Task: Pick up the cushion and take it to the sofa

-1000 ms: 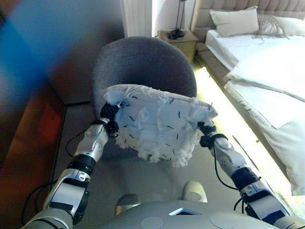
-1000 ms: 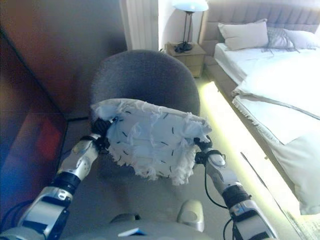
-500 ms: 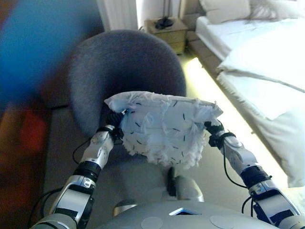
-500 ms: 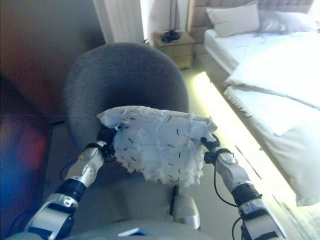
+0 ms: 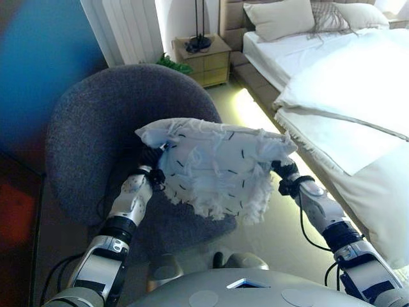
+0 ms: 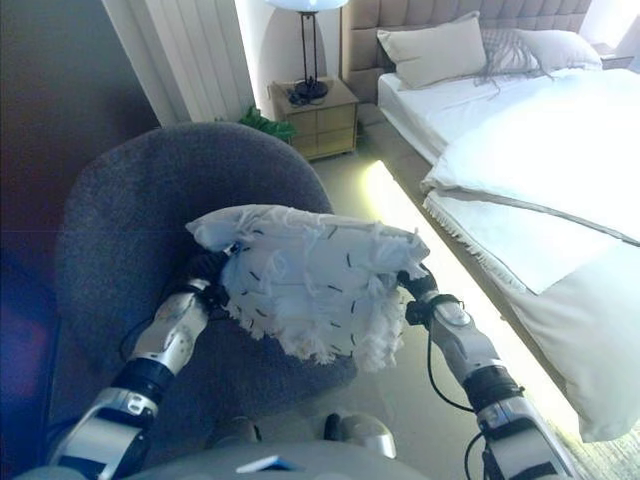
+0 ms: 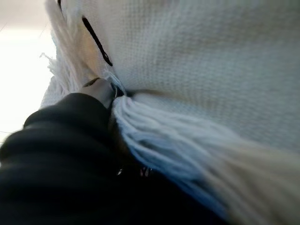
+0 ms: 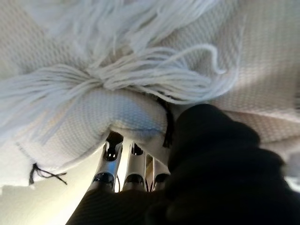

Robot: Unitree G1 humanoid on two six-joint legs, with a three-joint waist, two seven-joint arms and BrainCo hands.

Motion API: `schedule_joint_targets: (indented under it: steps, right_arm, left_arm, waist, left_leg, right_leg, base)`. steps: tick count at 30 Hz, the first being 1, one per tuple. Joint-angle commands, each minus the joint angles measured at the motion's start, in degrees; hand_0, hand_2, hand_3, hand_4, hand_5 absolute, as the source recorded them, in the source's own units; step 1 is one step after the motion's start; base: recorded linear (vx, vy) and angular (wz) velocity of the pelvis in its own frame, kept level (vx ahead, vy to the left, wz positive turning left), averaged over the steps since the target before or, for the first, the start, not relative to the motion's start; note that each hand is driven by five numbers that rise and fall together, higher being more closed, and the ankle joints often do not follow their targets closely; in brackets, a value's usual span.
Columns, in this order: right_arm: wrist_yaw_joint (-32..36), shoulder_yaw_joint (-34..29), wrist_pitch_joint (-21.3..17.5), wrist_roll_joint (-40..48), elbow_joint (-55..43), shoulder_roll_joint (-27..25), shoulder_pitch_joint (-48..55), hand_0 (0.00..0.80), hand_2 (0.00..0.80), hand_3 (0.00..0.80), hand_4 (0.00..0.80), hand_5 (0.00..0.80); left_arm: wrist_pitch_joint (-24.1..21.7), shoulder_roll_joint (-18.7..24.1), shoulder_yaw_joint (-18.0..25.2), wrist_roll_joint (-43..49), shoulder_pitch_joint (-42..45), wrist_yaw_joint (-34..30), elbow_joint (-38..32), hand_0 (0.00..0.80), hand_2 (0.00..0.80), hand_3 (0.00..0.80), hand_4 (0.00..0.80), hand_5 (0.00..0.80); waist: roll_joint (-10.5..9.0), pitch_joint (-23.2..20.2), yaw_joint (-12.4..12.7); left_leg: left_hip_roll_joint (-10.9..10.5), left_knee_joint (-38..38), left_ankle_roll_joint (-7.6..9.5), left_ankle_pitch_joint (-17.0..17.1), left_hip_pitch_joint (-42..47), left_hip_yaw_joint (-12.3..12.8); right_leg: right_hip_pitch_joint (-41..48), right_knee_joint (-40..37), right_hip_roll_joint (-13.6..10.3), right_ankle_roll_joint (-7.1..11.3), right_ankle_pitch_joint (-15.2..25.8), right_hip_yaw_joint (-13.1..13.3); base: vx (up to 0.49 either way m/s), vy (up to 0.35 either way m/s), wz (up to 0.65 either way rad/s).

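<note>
- White knitted cushion (image 5: 214,167), fringed and flecked with dark stitches, is hanging in the air between both hands, above the grey round chair (image 5: 96,134).
- The left hand (image 5: 151,167) is gripping one end; its fingers are buried in the fringe, so how far they are closed cannot be told.
- The right hand (image 8: 136,176) is curling its fingers under the other end.
- Judged advice: keep both ends level while lowering onto the seat.
- Count: one cushion, one chair, one bed (image 5: 339,83), two pillows.
</note>
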Motion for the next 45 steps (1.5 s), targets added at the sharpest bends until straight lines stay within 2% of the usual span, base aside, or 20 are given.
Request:
schedule_joint_targets:
  steps: [1, 3, 5, 11, 14, 15, 16, 17, 20, 21, 23, 25, 29, 32, 34, 40, 44, 45]
  right_arm:
    - [2.0, 0.76, -1.99, -0.13, -4.4, 2.31, -5.09, 0.8, 0.8, 0.8, 0.8, 0.8]
    - [2.71, 1.28, -1.7, -1.05, -4.9, 2.17, -4.22, 0.8, 0.8, 0.8, 0.8, 0.8]
    - [3.04, 1.69, -1.49, -1.44, -5.05, 2.09, -3.99, 0.8, 0.8, 0.8, 0.8, 0.8]
    - [2.69, 3.8, -0.45, -1.19, -4.59, 3.92, -5.34, 0.8, 0.8, 0.8, 0.8, 0.8]
    - [1.58, 5.67, -0.94, -1.76, -5.24, 5.71, -5.08, 0.8, 0.8, 0.8, 0.8, 0.8]
    - [0.88, 6.63, -1.52, -2.3, -5.45, 6.81, -4.59, 0.8, 0.8, 0.8, 0.8, 0.8]
    - [0.31, 7.56, -1.64, -2.35, -5.67, 7.63, -4.34, 0.8, 0.8, 0.8, 0.8, 0.8]
    - [-0.11, 8.49, -1.89, -2.3, -5.54, 8.31, -4.11, 0.8, 0.8, 0.8, 0.8, 0.8]
    - [-1.74, 10.99, -2.19, -2.14, -4.4, 10.7, -5.04, 0.8, 0.8, 0.8, 0.8, 0.8]
    - [-2.2, 11.64, -2.32, -1.8, -4.22, 11.01, -5.76, 0.8, 0.8, 0.8, 0.8, 0.8]
    - [-3.5, 12.82, -2.27, -0.97, -4.66, 10.98, -8.25, 0.8, 0.8, 0.8, 0.8, 0.8]
    - [-5.17, 13.37, -2.27, -1.1, -4.88, 11.0, -11.89, 0.8, 0.8, 0.8, 0.8, 0.8]
    - [-6.16, 12.77, -1.63, -0.65, -3.99, 10.55, -19.4, 0.8, 0.8, 0.8, 0.8, 0.8]
    - [-8.36, 14.06, -2.91, -1.02, -3.18, 9.53, -26.19, 0.8, 0.8, 0.8, 0.8, 0.8]
    - [-9.12, 14.22, -3.6, -0.76, -3.81, 8.83, -27.69, 0.8, 0.8, 0.8, 0.8, 0.8]
    - [-9.55, 13.04, -3.61, -1.3, -5.04, 8.33, -26.87, 0.8, 0.8, 0.8, 0.8, 0.8]
    - [-9.77, 13.29, -3.47, -1.43, -5.17, 8.42, -27.42, 0.8, 0.8, 0.8, 0.8, 0.8]
    - [-10.35, 13.83, -3.4, -1.13, -5.1, 8.84, -28.99, 0.8, 0.8, 0.8, 0.8, 0.8]
  left_arm:
    - [-5.01, -0.83, 2.06, -1.41, -2.37, -1.45, -4.97, 0.8, 0.8, 0.8, 0.8, 0.8]
    - [-5.33, -0.64, 2.69, -0.46, -1.49, -1.07, -4.94, 0.8, 0.8, 0.8, 0.8, 0.8]
    - [-5.97, -0.08, 3.5, 0.68, -1.59, -0.61, -4.19, 0.8, 0.8, 0.8, 0.8, 0.8]
    - [-6.88, 2.39, 4.46, 2.81, -4.33, 4.05, -2.65, 0.8, 0.8, 0.8, 0.8, 0.8]
    - [-6.25, 3.25, 4.55, 4.02, -4.61, 6.29, -3.78, 0.8, 0.8, 0.8, 0.8, 0.8]
    - [-5.89, 3.57, 4.61, 4.83, -4.51, 7.13, -4.2, 0.8, 0.8, 0.8, 0.8, 0.8]
    - [-5.48, 4.02, 4.65, 4.7, -4.54, 7.78, -4.19, 0.8, 0.8, 0.8, 0.8, 0.8]
    - [-4.92, 4.33, 4.8, 4.72, -4.58, 8.04, -3.98, 0.8, 0.8, 0.8, 0.8, 0.8]
    - [-3.51, 5.04, 4.76, 5.86, -5.72, 8.17, -2.93, 0.8, 0.8, 0.8, 0.8, 0.8]
    - [-3.93, 5.16, 4.21, 5.99, -6.67, 7.99, -2.13, 0.8, 0.8, 0.8, 0.8, 0.8]
    - [-5.39, 5.24, 2.17, 5.39, -9.65, 8.45, -0.64, 0.8, 0.8, 0.8, 0.8, 0.8]
    - [-6.71, 5.53, 0.16, 3.97, -14.23, 9.17, 1.35, 0.8, 0.8, 0.8, 0.8, 0.8]
    - [-8.56, 4.49, -1.62, 3.96, -23.03, 10.84, 4.75, 0.8, 0.8, 0.8, 0.8, 0.8]
    - [-11.44, 4.54, -4.24, 2.81, -31.15, 11.15, 8.52, 0.8, 0.8, 0.8, 0.8, 0.8]
    - [-12.48, 4.45, -5.09, 2.1, -32.78, 11.0, 9.04, 0.8, 0.8, 0.8, 0.8, 0.8]
    - [-14.6, 1.98, -5.29, 3.0, -32.35, 6.76, 8.22, 0.8, 0.8, 0.8, 0.8, 0.8]
    - [-14.18, 2.1, -5.86, 2.68, -34.52, 7.06, 8.99, 0.8, 0.8, 0.8, 0.8, 0.8]
    - [-14.14, 2.34, -6.17, 2.15, -37.03, 7.5, 11.09, 0.8, 0.8, 0.8, 0.8, 0.8]
  waist:
    - [1.14, -2.35, 2.63]
    - [1.62, -2.89, 3.77]
    - [1.85, -3.26, 4.3]
    - [2.71, -3.44, 4.85]
    - [2.37, -2.69, 6.24]
    - [2.46, -2.34, 6.82]
    - [2.79, -1.83, 7.04]
    - [2.62, -1.42, 7.19]
    - [3.2, -1.51, 7.71]
    - [3.73, -1.44, 7.58]
    - [3.98, -0.68, 6.82]
    - [3.93, 1.55, 5.8]
    - [2.99, 5.95, 5.4]
    - [2.83, 10.39, 4.42]
    - [2.97, 12.31, 3.72]
    - [3.36, 14.51, 2.58]
    - [3.56, 15.54, 2.03]
    - [3.73, 16.05, 1.56]
  left_leg:
    - [-0.84, -10.78, 0.2, 9.44, 1.07, 0.84]
    - [-0.83, -16.4, -0.38, 10.09, 0.16, 0.67]
    - [-0.96, -17.02, -0.3, 9.61, -0.6, 1.51]
    - [-3.03, -15.89, 2.01, 5.53, 1.6, 1.82]
    - [-5.16, -13.82, 4.14, 3.3, 1.15, 1.14]
    - [-6.09, -13.5, 5.26, 2.49, 1.58, 1.14]
    - [-6.73, -13.38, 5.91, 1.81, 2.58, 0.83]
    - [-7.73, -13.23, 5.95, 0.41, 4.1, 0.07]
    - [-8.42, -13.84, 5.48, -0.14, 6.09, -0.02]
    - [-7.96, -13.7, 5.39, 0.66, 5.44, 0.16]
    - [-7.88, -12.49, 4.51, -0.26, 4.33, -0.41]
    - [-7.74, -10.06, 4.56, -2.19, 2.04, -1.39]
    - [-5.98, -1.22, 3.33, -3.7, -6.3, -3.05]
    - [-3.75, 5.42, 1.79, -5.19, -12.75, -4.14]
    - [-2.77, 9.07, 1.56, -7.13, -14.64, -3.98]
    - [-0.73, 16.66, 2.16, -11.85, -17.3, -3.08]
    - [-0.49, 18.1, 1.74, -12.4, -18.14, -3.11]
    - [-0.39, 18.02, 1.31, -12.17, -18.47, -3.04]
  right_leg:
    - [1.84, 0.27, -3.98, 8.31, -0.54, 1.83]
    - [4.5, -0.79, -4.57, 9.23, -1.49, 1.59]
    - [6.21, -0.79, -5.42, 9.92, -2.51, 1.08]
    - [5.3, 4.53, -8.99, 12.13, -4.15, -1.72]
    - [3.36, 12.6, -12.92, 12.92, -1.73, -3.58]
    - [1.03, 19.04, -15.48, 12.85, 0.98, -3.98]
    - [-1.22, 23.28, -16.78, 12.39, 2.43, -3.79]
    - [-2.0, 26.03, -17.85, 12.54, 1.63, -3.37]
    - [-2.66, 20.53, -18.45, 12.35, 2.05, -4.81]
    - [-3.52, 17.03, -17.76, 11.76, 3.03, -5.26]
    - [-6.83, 9.82, -16.96, 12.41, 4.04, -3.95]
    - [-12.57, 9.13, -17.18, 13.46, 5.5, -0.92]
    - [-16.1, 10.3, -18.3, 14.12, 4.72, -0.04]
    - [-21.46, 14.75, -18.62, 13.62, 3.16, 1.21]
    - [-24.39, 19.45, -18.69, 13.26, 1.12, 2.46]
    - [-27.82, 28.51, -19.18, 12.37, -3.55, 4.46]
    - [-28.33, 29.64, -19.49, 12.55, -4.12, 4.83]
    - [-28.69, 29.59, -19.51, 12.65, -4.12, 4.97]
  base:
    - [0.303, 0.174, -0.04]
    - [0.285, 0.155, 0.01]
    - [0.196, 0.116, 0.07]
    - [0.167, 0.153, -0.03]
    - [0.112, 0.141, 0.05]
    - [0.167, 0.206, 0.08]
    - [0.264, 0.205, 0.16]
    - [0.286, 0.142, 0.05]
    - [0.213, 0.027, -0.12]
    - [0.074, -0.036, -0.15]
    - [-0.014, -0.061, -0.08]
    - [-0.094, -0.072, -0.08]
    - [-0.161, -0.129, 0.03]
    - [-0.241, -0.077, 0.08]
    - [-0.081, -0.007, -0.03]
    - [0.062, -0.014, 0.0]
    - [0.033, -0.031, -0.05]
    - [-0.02, -0.022, -0.12]
